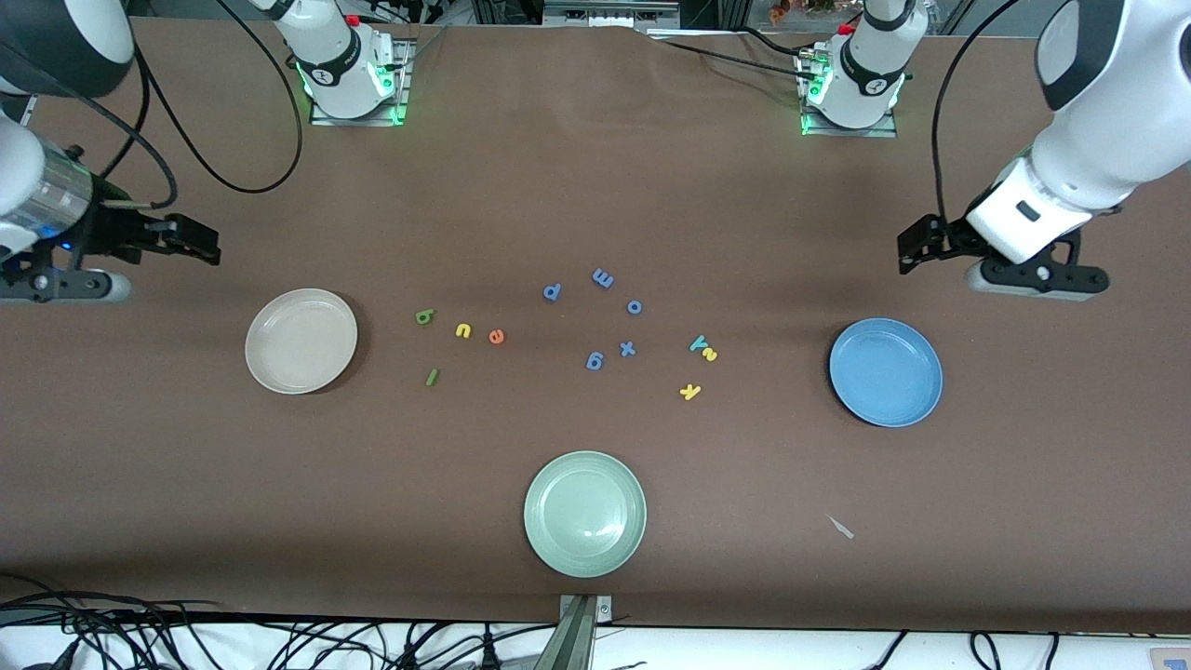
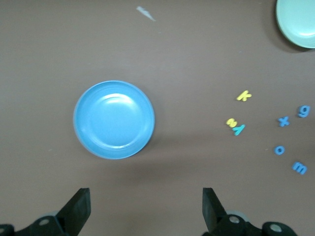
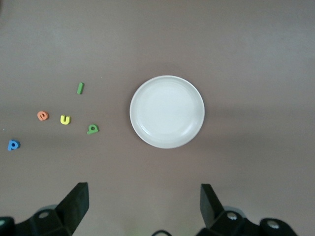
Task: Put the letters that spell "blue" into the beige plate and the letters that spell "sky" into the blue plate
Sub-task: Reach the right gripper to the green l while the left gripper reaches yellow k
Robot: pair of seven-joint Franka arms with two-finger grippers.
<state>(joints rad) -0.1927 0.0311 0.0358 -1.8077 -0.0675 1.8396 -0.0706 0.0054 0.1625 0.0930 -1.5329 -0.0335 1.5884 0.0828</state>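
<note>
Letters lie flat, light, thin; we would pinch each across its edges. Left gripper (image 2: 142,211), spread, hovers near blue plate (image 1: 885,371), "sky" letters (image 1: 700,365) farther; right gripper (image 3: 142,211), spread, near beige plate (image 1: 301,341), "blue" letters (image 1: 459,337) farther.

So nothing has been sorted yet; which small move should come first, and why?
Probably lower the right claw, open and waiting, toward the green b. It lies closest to the beige plate, and both plates hold nothing. The left claw also waits open.
</note>
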